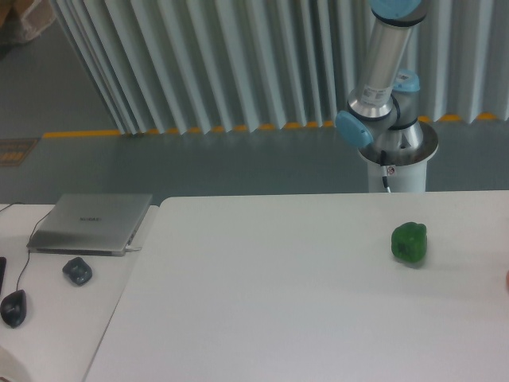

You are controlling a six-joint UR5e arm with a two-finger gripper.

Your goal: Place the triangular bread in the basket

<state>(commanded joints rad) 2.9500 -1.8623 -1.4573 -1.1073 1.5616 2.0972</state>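
The white bench (302, 318) fills the lower part of the view, and the only thing lying on its main surface is a glossy green bell pepper (409, 243), sitting toward the right side, well apart from everything else. At the very right edge, about level with the pepper's lower half, a tiny reddish sliver (507, 278) pokes into the frame; too little of it shows to say what it is. The triangular bread and the basket are not in view anywhere.

Behind the bench, the robot arm (380, 76) rises from its round white pedestal (398, 163), its silver link running up and out of the top of the frame. The tool is out of sight above that edge, so I cannot tell whether it is wide, narrow or holding anything.

On a lower side surface at the left lie a closed grey laptop (91, 223), a small dark lumpy object (77, 270) just in front of it, and a black computer mouse (13, 307) with its cable near the left edge. Pale vertical slats (223, 64) and a yellow floor stripe (191, 129) form the backdrop.
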